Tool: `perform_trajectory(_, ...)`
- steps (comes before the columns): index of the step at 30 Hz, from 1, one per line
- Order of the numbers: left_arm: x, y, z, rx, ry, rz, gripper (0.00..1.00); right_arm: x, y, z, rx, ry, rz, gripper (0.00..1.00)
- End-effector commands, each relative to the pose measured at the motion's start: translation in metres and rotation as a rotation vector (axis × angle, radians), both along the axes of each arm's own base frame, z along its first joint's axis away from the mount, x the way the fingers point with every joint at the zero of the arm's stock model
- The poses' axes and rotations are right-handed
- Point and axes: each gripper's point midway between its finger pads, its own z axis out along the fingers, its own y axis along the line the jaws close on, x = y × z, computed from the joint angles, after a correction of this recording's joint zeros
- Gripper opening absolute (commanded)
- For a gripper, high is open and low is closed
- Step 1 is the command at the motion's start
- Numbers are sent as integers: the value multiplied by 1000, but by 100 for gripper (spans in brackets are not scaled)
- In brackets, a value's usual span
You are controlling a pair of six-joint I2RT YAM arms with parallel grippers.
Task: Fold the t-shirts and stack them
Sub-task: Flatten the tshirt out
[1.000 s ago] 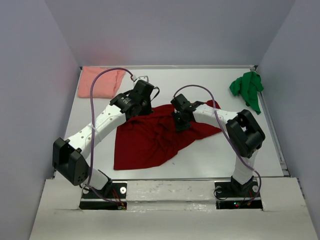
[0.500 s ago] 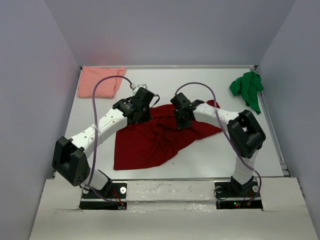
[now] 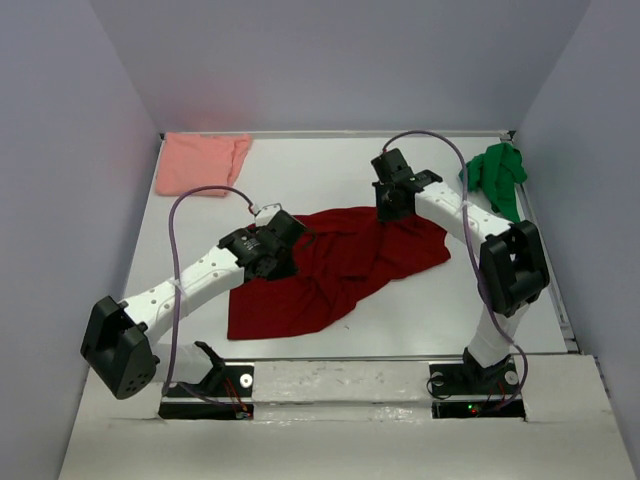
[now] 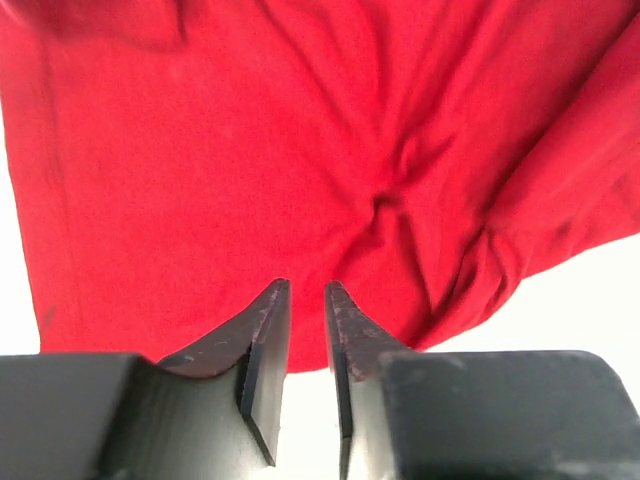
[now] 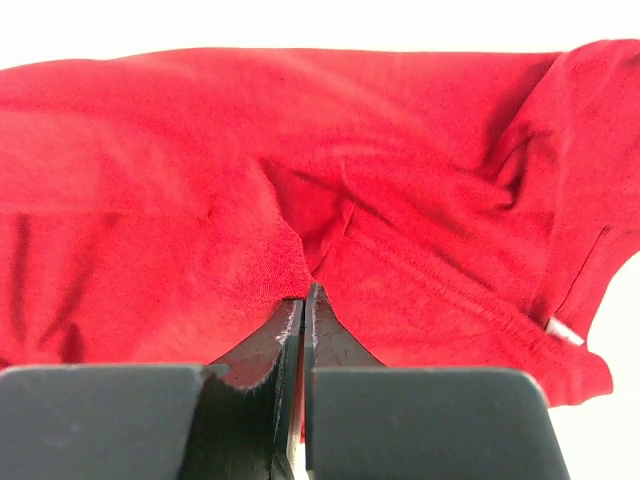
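Lying in the top view: the dark red t-shirt [image 3: 340,265] is spread and rumpled mid-table, with its near hem close to the near edge.
Corners: the salmon pink t-shirt [image 3: 200,160] sits far left and the green t-shirt [image 3: 495,175] is bunched far right by the right edge.
Open room: bare table [image 3: 310,165] runs between those 2 along the far edge, and side walls close in left and right.
Left arm: stretched low and forward, with the left gripper [image 3: 288,260] over the red cloth's left part.
Right arm: reaching far, with the right gripper [image 3: 388,210] pointing down at the cloth's far edge.
Left wrist view: left gripper [image 4: 307,290] has a narrow gap with nothing in it, just above the red hem, with bare table to the lower right.
Right wrist view: right gripper [image 5: 303,298] is pinched on a raised fold of red cloth, with white table beyond the far edge.
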Motion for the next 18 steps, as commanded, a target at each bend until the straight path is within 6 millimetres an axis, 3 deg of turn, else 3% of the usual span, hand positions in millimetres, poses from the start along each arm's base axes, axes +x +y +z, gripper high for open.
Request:
perform_trajectory(1,-35,8,-15,73,96,39,36,19,6,42,47,-86,38,0)
perform_trajectory(6,-58,22,-31,135,165,122,40,24,0,63,71,-120,39,0)
perform_trajectory(11,-68,39,-43,221,214,181,38,24,-13,67,69,-120,39,0)
perform_trajectory(12,-76,49,-45,282,241,192,37,25,-19,68,66,-124,30,0)
perform_trajectory(14,-87,50,-46,302,257,175,33,27,-25,73,57,-133,22,0)
perform_trajectory(18,-115,58,-54,351,334,167,32,28,-21,89,74,-148,35,0)
